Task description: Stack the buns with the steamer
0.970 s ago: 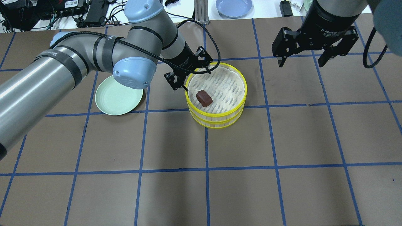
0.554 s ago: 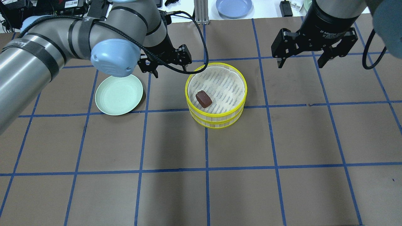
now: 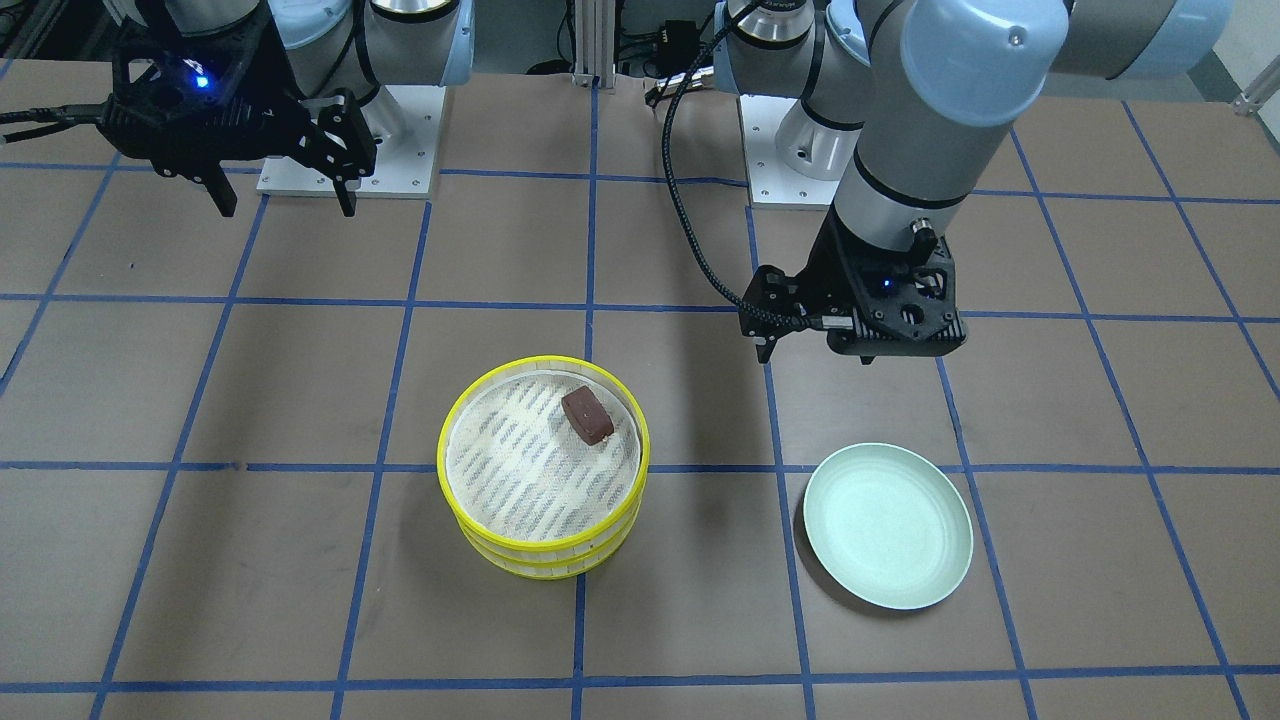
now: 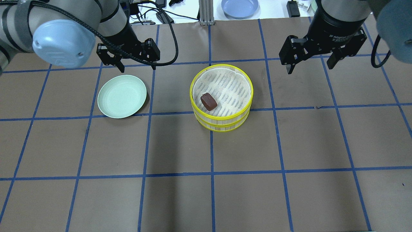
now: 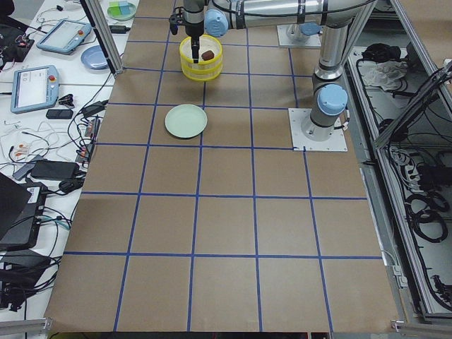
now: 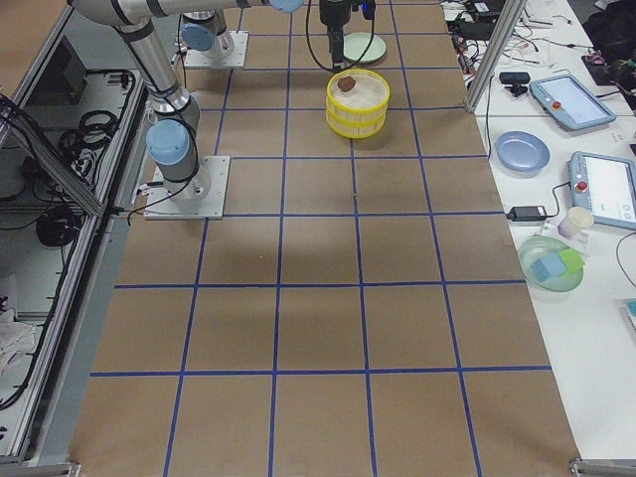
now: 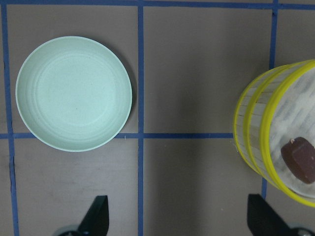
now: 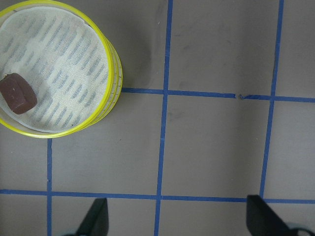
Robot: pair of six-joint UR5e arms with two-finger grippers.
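- Reddish-brown bun (image 4: 209, 101) is lying on the white cloth liner inside the top tier of the yellow steamer (image 4: 222, 121), close to the rim on the side facing the plate
- Steamer is standing as two stacked tiers near the middle of the table
- Pale green plate (image 4: 122, 96) is sitting flat on the table, well apart from the steamer, with nothing on it
- I am holding my left gripper (image 4: 137, 68) above the table, back from the gap between plate and steamer; its jaws are spread wide and gripping nothing
- I am hovering my right gripper (image 4: 310, 68) on the other side of the steamer, well clear of it; its jaws are likewise spread and carrying nothing
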